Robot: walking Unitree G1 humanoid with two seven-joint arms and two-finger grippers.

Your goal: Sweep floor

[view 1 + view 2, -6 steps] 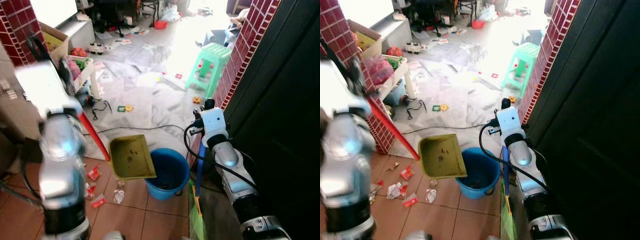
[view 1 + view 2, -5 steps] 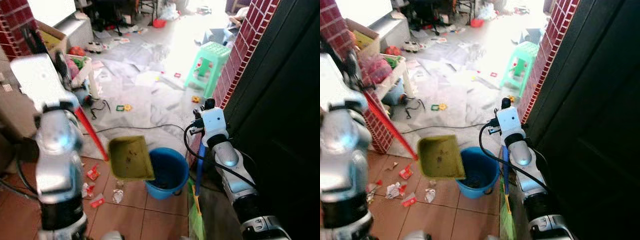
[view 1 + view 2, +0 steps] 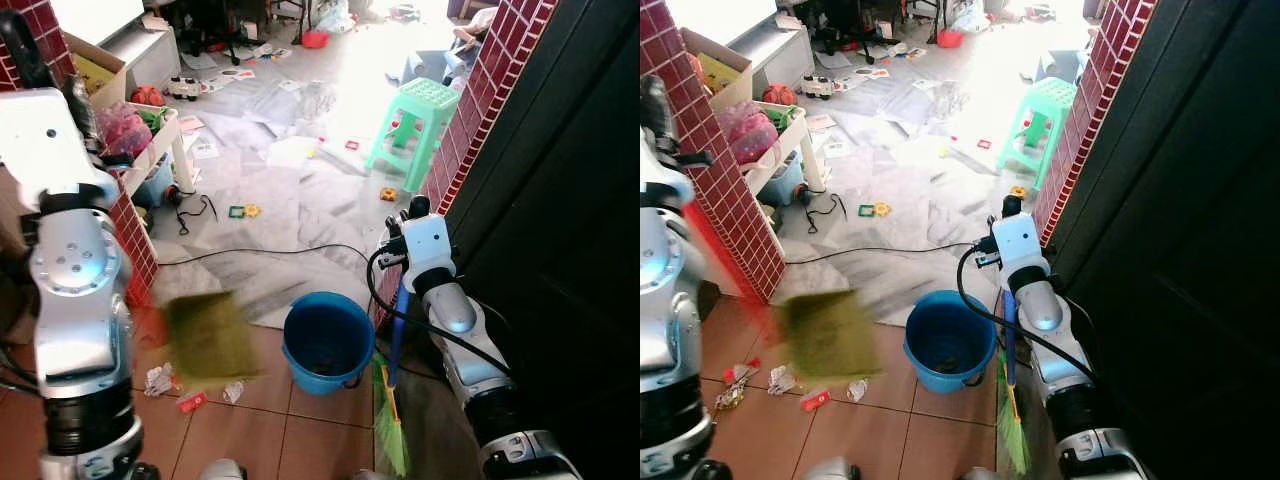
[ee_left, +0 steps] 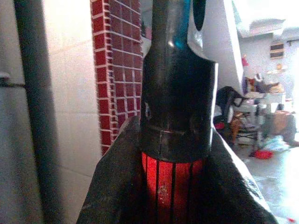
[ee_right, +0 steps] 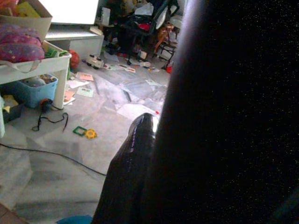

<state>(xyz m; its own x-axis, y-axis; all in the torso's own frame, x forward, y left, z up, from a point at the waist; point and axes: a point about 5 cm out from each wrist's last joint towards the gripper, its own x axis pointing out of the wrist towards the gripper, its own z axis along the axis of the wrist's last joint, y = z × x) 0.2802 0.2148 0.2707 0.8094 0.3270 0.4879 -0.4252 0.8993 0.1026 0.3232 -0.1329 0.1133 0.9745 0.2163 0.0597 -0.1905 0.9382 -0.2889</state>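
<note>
My left gripper (image 4: 175, 154) is shut on the red ribbed handle (image 4: 173, 186) of an olive-green dustpan (image 3: 205, 335). The pan hangs blurred over the brown tiles, left of a blue bucket (image 3: 328, 342). Scraps of paper litter (image 3: 160, 378) lie on the tiles under and beside the pan. My right gripper (image 3: 416, 212) is raised beside the brick door edge, shut on a broom. Its blue handle (image 3: 399, 325) runs down to green bristles (image 3: 392, 430) right of the bucket.
A red brick pillar (image 3: 725, 200) stands at the left with a white shelf of toys (image 3: 150, 130) behind it. A black cable (image 3: 270, 255) crosses the marble floor. Farther off stand a green stool (image 3: 420, 115) and scattered toys. A dark door (image 3: 560, 200) closes off the right.
The dustpan has swung from above the bucket's left rim down and to the left, now motion-blurred over the litter. My left arm moved left. The right arm and broom stayed put.
</note>
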